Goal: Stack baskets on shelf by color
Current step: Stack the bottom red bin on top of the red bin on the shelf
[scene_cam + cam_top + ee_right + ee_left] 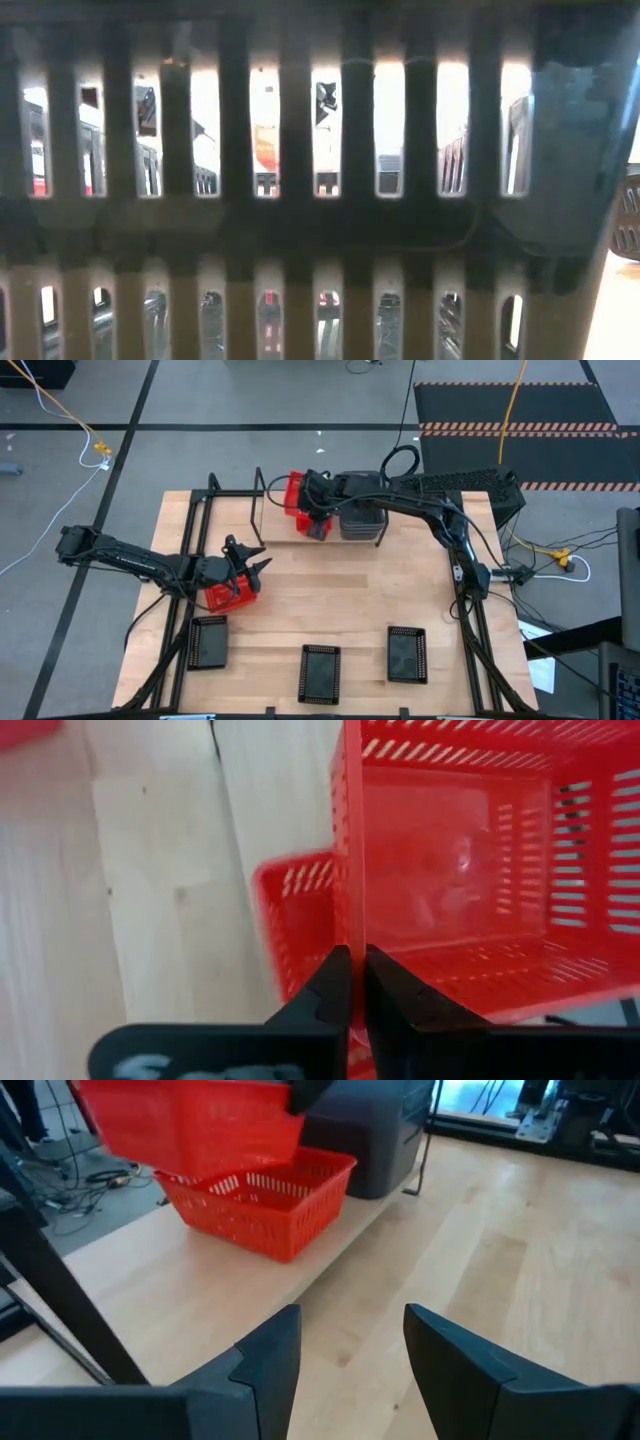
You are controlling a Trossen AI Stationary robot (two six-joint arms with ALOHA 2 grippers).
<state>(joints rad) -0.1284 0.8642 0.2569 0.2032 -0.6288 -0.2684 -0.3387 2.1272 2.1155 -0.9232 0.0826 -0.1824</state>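
My right gripper (pixel 316 510) (pixel 352 970) is at the shelf (pixel 258 510) by the table's far edge, shut on a red basket (pixel 297 490) (pixel 190 1125). That basket hangs just above a second red basket (pixel 262 1200) (pixel 285 910) in the shelf's middle place. A stack of grey baskets (pixel 362 518) (pixel 385 1130) stands to its right. My left gripper (pixel 255 568) (pixel 350 1350) is open over the table's left middle, with nothing between its fingers. A third red basket (pixel 228 596) rests on the table just near-side of it. My right gripper pinches the red basket's side wall at its rim (pixel 352 925), one finger inside the basket and one outside. The fingers (pixel 400 1000) come from above, pointing down. The basket is lifted clear, over the second red basket.
Three black baskets (pixel 207 640) (pixel 320 672) (pixel 407 653) lie along the table's near edge. One of them (pixel 300 200) stands right before the low camera and blocks that view. Black frame rails (pixel 190 530) run along both table sides. Bare wood shows in the table's middle.
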